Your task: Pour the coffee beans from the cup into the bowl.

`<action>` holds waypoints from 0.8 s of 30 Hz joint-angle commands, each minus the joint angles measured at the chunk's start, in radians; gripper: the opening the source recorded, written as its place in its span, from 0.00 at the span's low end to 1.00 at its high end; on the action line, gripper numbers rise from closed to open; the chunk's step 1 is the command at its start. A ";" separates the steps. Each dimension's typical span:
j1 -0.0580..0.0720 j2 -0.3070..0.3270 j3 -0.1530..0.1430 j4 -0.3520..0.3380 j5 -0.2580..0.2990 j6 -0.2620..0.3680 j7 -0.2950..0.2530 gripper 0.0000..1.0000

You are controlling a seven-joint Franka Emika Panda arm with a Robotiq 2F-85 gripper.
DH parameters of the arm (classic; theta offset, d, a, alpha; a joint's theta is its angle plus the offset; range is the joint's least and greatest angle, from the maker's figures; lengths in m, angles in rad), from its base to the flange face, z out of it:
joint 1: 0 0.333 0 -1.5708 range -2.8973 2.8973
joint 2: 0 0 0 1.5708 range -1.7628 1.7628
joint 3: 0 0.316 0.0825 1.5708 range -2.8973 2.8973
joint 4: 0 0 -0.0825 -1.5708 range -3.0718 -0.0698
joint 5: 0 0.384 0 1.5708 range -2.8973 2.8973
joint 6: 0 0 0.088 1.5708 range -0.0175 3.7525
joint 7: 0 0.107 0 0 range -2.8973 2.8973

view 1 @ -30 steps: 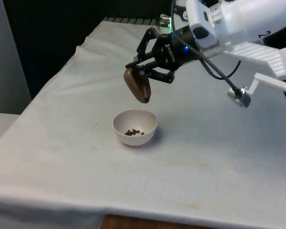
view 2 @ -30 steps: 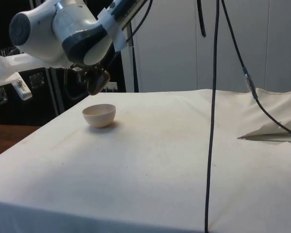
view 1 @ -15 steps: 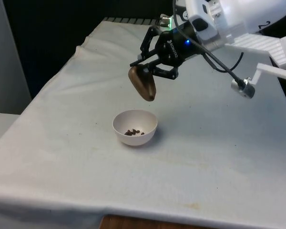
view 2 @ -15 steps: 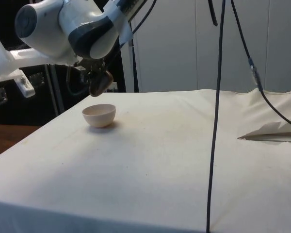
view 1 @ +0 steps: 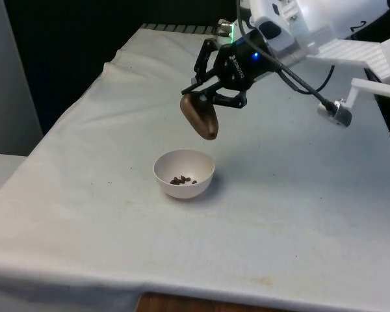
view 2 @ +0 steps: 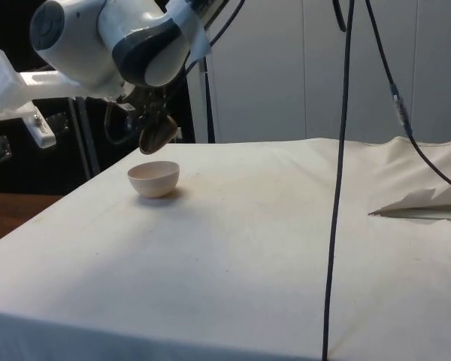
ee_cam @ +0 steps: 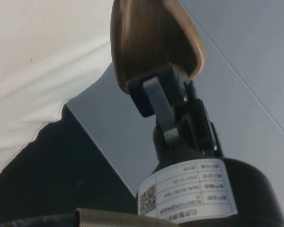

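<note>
- The gripper (view 1: 205,99) sits in the upper middle of the front view, above the table (view 1: 299,195).
- Its fingers (ee_cam: 156,101) are closed on the rim of a brown cup (view 1: 200,117), and the cup fills the gap between them.
- The cup is tilted steeply, with its rounded end pointing down towards the bowl (view 1: 184,173).
- The cup hangs above the bowl, apart from it, near the bowl's right rim in the front view.
- The white bowl stands upright on the white cloth, just left of centre in the front view and in the left part of the side view (view 2: 153,179).
- A small cluster of dark coffee beans (view 1: 182,180) lies on the bowl's floor.
- In the side view, the cup (view 2: 156,135) is directly above the bowl.
</note>
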 commanded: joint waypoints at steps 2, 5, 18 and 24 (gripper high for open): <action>-0.003 -0.003 0.002 -0.003 0.000 0.009 0.000 0.00; -0.002 -0.003 0.002 -0.004 0.000 0.007 0.000 0.00; -0.004 -0.038 0.004 -0.064 -0.011 0.027 0.002 0.00; 0.001 -0.051 0.000 -0.087 -0.005 0.021 0.001 0.00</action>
